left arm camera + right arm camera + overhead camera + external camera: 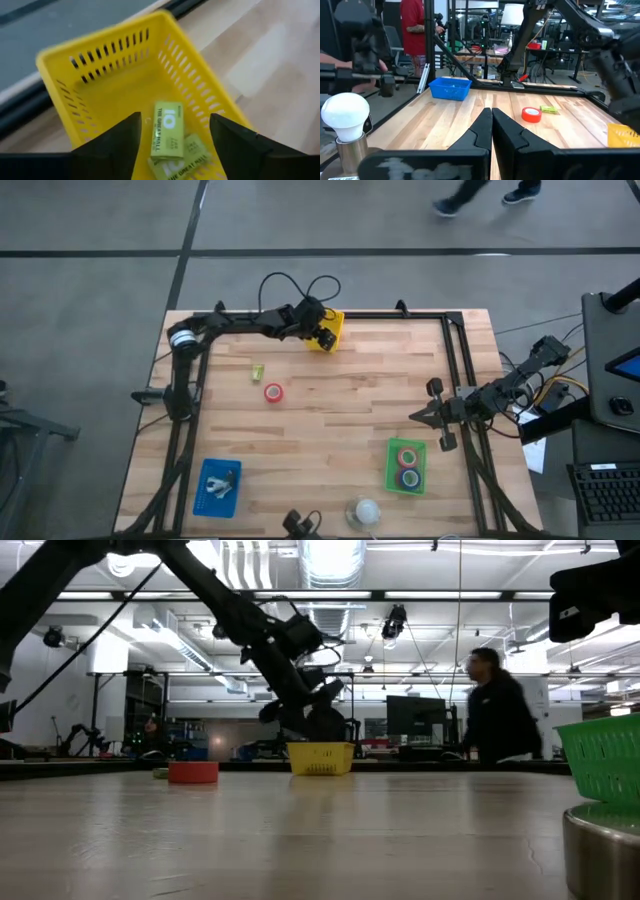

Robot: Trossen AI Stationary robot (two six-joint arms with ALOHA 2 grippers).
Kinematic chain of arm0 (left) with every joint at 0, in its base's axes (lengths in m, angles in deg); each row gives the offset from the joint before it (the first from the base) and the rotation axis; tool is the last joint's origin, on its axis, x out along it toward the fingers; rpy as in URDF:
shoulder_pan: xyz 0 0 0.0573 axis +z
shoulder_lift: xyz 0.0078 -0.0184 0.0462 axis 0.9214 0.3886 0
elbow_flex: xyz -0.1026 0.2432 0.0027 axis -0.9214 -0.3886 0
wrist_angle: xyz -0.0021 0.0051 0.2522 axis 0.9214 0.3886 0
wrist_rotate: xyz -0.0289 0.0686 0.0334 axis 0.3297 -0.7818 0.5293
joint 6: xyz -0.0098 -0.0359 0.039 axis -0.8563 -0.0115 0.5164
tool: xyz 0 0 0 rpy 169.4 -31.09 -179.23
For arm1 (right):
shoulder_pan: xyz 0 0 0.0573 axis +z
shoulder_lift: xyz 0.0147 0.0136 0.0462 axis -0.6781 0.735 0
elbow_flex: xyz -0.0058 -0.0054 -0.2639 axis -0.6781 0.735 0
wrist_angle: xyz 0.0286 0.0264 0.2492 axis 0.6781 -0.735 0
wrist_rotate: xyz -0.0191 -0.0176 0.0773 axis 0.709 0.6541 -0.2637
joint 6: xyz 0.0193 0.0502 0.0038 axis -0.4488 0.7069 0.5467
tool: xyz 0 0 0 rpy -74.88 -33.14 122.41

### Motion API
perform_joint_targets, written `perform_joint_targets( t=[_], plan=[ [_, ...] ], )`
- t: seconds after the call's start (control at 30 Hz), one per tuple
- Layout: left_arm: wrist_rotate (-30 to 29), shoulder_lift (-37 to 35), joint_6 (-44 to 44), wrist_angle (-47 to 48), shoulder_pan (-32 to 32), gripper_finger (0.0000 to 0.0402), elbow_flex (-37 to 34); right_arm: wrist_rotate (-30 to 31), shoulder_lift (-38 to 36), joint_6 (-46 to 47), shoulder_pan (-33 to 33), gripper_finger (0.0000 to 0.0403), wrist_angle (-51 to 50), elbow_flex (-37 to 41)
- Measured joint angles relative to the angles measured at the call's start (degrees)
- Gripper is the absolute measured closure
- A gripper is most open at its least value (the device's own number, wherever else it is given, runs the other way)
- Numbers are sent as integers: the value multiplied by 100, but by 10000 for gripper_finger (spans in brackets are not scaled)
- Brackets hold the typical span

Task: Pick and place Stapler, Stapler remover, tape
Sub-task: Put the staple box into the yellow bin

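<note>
— Left gripper [172, 131] first: where does it sit, and how do its fingers stand?
— It hangs over the yellow basket [328, 330] at the far edge of the surface [340, 420], fingers spread with nothing between them. Its wrist view shows yellow-green staple boxes [167, 129] lying in the basket's bottom, the lower one cut off by the picture's edge.
— Anything hard to make out on the left side?
— The blue tray [217, 486] near the front left corner holds some greyish things, too small to name. A small yellow-green box [257, 370] lies loose on the wood, and just beside it a red tape roll [273, 392] lies flat.
— In the level view?
— The arm hides part of the room behind the yellow basket; the red roll shows left of it.
— And moving right?
— A white ball-like object [366, 511] stands on a metal base at the front edge. The green tray [406, 466] holds a red roll [407, 457] and a blue roll [408, 477], touching each other.
— The right gripper [416, 416]?
— It waits near the right rail, above the green tray, fingers pressed together and empty. A blurred person walks behind the surface.
</note>
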Motion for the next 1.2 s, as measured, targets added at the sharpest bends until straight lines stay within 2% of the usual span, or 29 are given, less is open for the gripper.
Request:
perform_joint_targets(
  t=[0.13,0.33,0.47,0.6,0.67,0.8,0.9,1.0,1.2],
  plan=[
    [234,-447,116,488,-27,155,1,0,-1,-6,0,394,1,2],
    [254,-1371,359,2238,-185,154,-86,0,0,4,1,394,0,2],
    [220,-2123,385,2986,-410,154,-488,0,-2,-2,-1,394,0,1],
    [221,-3043,472,3400,-737,154,-1200,0,-2,-6,1,394,1,1],
    [223,-3533,513,3496,-890,155,-1620,0,-2,3,1,394,2,2],
    [-113,-4317,-647,3468,-1032,156,-2459,0,-2,2,-1,394,0,2],
    [-409,-4703,-1164,3433,-1032,156,-3030,0,-2,-6,0,394,0,1],
    [-785,-4828,-1581,3258,-1017,156,-3520,0,-2,2,1,394,1,2],
    [-813,-4651,-1696,2507,-999,156,-4025,0,-2,-6,0,394,0,2]
  ],
)
